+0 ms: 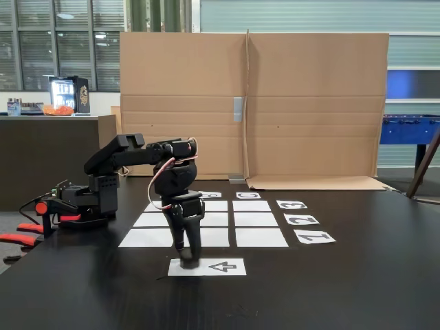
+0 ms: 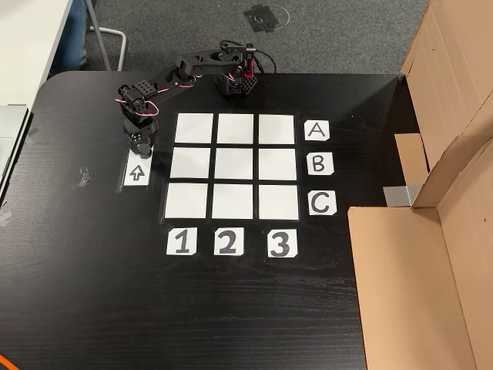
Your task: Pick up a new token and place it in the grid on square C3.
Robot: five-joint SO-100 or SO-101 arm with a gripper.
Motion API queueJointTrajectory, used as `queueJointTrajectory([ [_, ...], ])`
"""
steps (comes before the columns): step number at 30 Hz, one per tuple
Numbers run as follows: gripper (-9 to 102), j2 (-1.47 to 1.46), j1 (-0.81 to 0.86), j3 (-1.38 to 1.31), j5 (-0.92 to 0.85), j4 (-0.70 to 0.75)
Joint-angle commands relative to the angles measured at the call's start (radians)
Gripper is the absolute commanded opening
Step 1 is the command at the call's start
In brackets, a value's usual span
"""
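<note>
- Nearest to me, the single white paper sheet printed with an arrow [image 1: 207,267] lies on the wide black tabletop [image 1: 344,289], just in front of the grid. It looks like the pick-up spot for fresh pieces, which would explain why the arm bends down to it.
- The black two-finger gripper [image 1: 187,258] points straight down at the left end of that sheet, its tips at or just above the paper. The fingers look close together, but they are still parted; with black on black, I cannot tell whether they are closing or closed on anything.
- The small black puck-shaped token cannot be picked out; if it is on the arrow sheet, the gripper hides it. From above, the gripper [image 2: 141,148] covers the sheet's top end.
- Behind that lies the grid of nine white paper rectangles [image 1: 215,220], with dark gaps that keep the cells distinct as targets.
- The plain white corner cell C3 [image 2: 278,202] sits where the C label [image 2: 322,203] and the 3 label [image 2: 282,243] line up. It is bare, as is every cell, and well apart from the gripper, diagonally across the grid.
- Further back, the arm's black base [image 1: 89,203] is clamped at the table's edge so it can reach both sheet and grid.
- Farthest off, a tall brown cardboard screen [image 1: 275,103] stands behind the table, probably to give a plain background.
</note>
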Motion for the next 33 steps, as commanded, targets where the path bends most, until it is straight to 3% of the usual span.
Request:
queueJointTrajectory([
  [1, -1, 0.012, -0.005, -0.035, -0.008, -0.005],
  [15, -1, 0.209, 0.020, 0.084, -0.061, 0.014],
  [33, -1, 0.657, -0.216, 0.555, -0.130, 0.014],
])
